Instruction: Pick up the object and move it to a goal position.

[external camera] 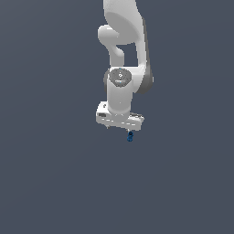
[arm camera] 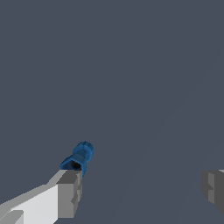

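The object (external camera: 130, 136) is a tiny dark-blue ribbed peg lying on the flat grey ground just below the white hand in the exterior view. In the wrist view the object (arm camera: 78, 158) sits right at the tip of one grey finger pad (arm camera: 70, 192), with a dark hole in its end facing the camera. The other finger (arm camera: 213, 187) stands far off to the side. My gripper (arm camera: 142, 188) is open wide, and nothing lies between its fingers. From outside, the gripper (external camera: 119, 129) hangs straight down, with the peg under its end on the exterior view's right.
The white arm (external camera: 122, 55) reaches down from the top of the exterior view. Around it there is only plain grey ground (external camera: 55, 173), with no other objects or edges in sight.
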